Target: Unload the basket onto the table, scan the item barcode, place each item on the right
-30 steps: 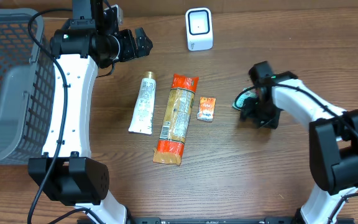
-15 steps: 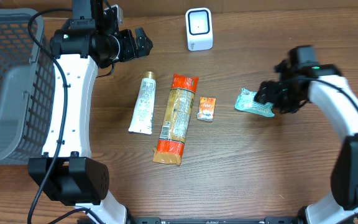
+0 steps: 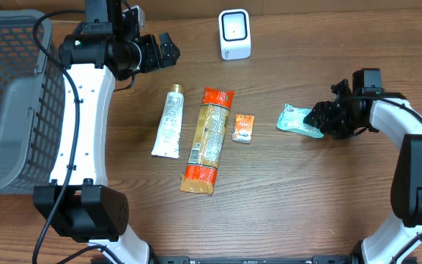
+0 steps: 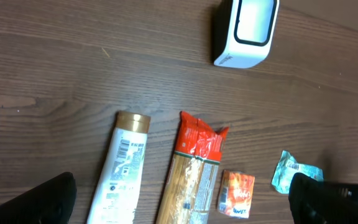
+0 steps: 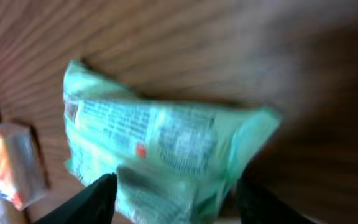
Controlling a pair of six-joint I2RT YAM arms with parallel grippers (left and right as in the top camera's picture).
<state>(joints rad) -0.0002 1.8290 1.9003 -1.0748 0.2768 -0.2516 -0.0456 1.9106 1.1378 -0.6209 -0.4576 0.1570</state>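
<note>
R gripper [image 3: 319, 117] sits at the right edge of the green packet [image 3: 293, 119], which lies flat on the table [image 3: 306, 213], right of centre and below-right of the scanner [image 3: 234, 34]. Wrist view is blurred: fingers straddle the pkt's near edge, can't tell if clamped or just around it. L gripper [image 3: 160, 51] is spread wide, empty, parked by the basket [image 3: 6, 103].

Step prob = pick up pkt. Do it well: pinch the edge firmly w/o crumpling the print, lift clear, turn barcode side to scanner window. Barcode spot not legible.

Nearby: orange sachet [image 3: 243, 127] just left of pkt, then pasta pack [image 3: 209, 139], then tube [image 3: 169, 121]. Route to scanner looks unblocked; mind the sachet on lift.
</note>
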